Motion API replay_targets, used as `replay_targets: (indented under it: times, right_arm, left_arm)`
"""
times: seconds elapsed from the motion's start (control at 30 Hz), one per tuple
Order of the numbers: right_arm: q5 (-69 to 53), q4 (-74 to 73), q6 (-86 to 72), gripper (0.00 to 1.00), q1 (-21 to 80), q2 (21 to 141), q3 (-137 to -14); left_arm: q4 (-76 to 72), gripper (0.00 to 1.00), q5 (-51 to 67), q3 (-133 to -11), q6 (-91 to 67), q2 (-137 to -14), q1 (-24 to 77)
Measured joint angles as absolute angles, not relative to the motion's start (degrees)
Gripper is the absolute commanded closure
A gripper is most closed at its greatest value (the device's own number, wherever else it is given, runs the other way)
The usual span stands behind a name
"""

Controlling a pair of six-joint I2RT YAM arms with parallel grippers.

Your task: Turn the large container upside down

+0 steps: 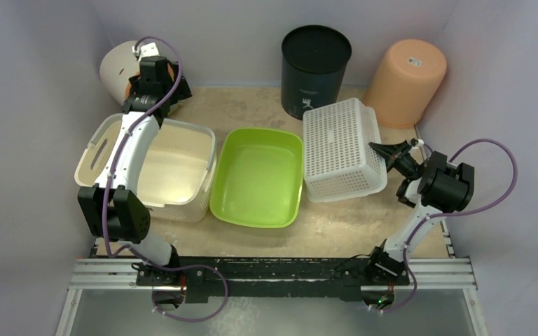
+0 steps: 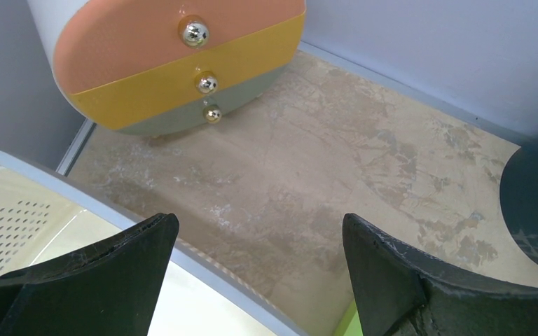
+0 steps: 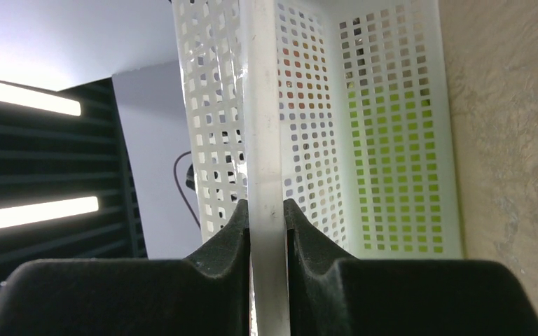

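Evidently the container (image 1: 182, 208) is already gripped. It is tipped open side down at the right of the bench (image 1: 252, 105), with its left wall just beside the green tub (image 1: 258, 178). The left gripper (image 2: 260, 222) hangs above the far rim of the left basket with jaws spread wide and holds nothing. The right gripper (image 3: 267, 213) has its jaws pinching the rim of the white basket (image 1: 340, 150) at the right, which is the container itself. That arm is the one turning the container over. The step in hand looks like turning over the white basket with the right gripper. To do it well, I would keep the right jaws closed with one finger inside the wall and one outside. They should stay squarely on the rim, not on a rounded corner. Then lower that edge to set the container upside down. The tub at the left and the black bin behind leave little room. As for writing, the black bin (image 1: 314, 70) carries small pale print low on its side. The upturned orange bucket (image 1: 406, 80) has a pale sticker on its base. Both are too small to read.
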State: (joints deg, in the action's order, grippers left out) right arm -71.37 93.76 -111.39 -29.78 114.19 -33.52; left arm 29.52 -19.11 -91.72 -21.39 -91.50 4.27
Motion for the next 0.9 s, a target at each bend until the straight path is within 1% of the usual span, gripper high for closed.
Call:
replay_targets:
  times: [0.33, 0.43, 0.5, 0.57, 0.63, 0.7, 0.73, 0.8, 0.87, 0.9]
  right_arm:
    - [-74.1, 93.4, -110.8, 0.99, -29.6, 111.6, -37.2]
    - [-75.0, 92.0, -107.1, 0.98, -29.5, 109.8, -38.4]
    - [-75.4, 86.9, -102.2, 0.98, -29.5, 107.7, -40.2]
    - [-76.0, 76.4, -93.8, 0.97, -29.4, 105.5, -43.8]
    - [-75.6, 54.8, -78.2, 0.94, -29.1, 103.8, -52.3]
    - [-75.0, 30.8, -60.6, 0.94, -28.8, 105.1, -65.3]
    - [-74.3, 21.7, -53.4, 0.94, -28.7, 106.3, -71.2]
    - [-73.0, 10.2, -43.9, 0.94, -28.7, 108.2, -78.7]
    - [-73.3, 2.7, -37.7, 0.94, -28.9, 110.0, -81.6]
    - [-73.9, 1.3, -36.5, 0.94, -29.1, 110.8, -82.0]
  left_arm:
    - [29.6, 0.11, -18.9, -92.6, -21.4, -92.5, 4.3]
    - [29.6, 0.11, -18.7, -93.6, -21.4, -93.4, 4.3]
    - [29.6, 0.11, -18.6, -94.5, -21.4, -94.0, 4.3]
    - [29.6, 0.11, -18.4, -95.4, -21.4, -94.8, 4.3]
    - [29.4, 0.11, -18.3, -95.9, -21.4, -95.4, 4.3]
    - [29.4, 0.11, -18.2, -96.0, -21.4, -95.7, 4.3]
    - [29.4, 0.11, -18.2, -96.0, -21.4, -95.9, 4.3]
    - [29.5, 0.11, -18.2, -96.0, -21.4, -96.1, 4.3]
    - [29.5, 0.11, -18.2, -96.0, -21.4, -96.1, 4.3]
    - [29.5, 0.11, -18.2, -96.0, -21.4, -96.1, 4.3]
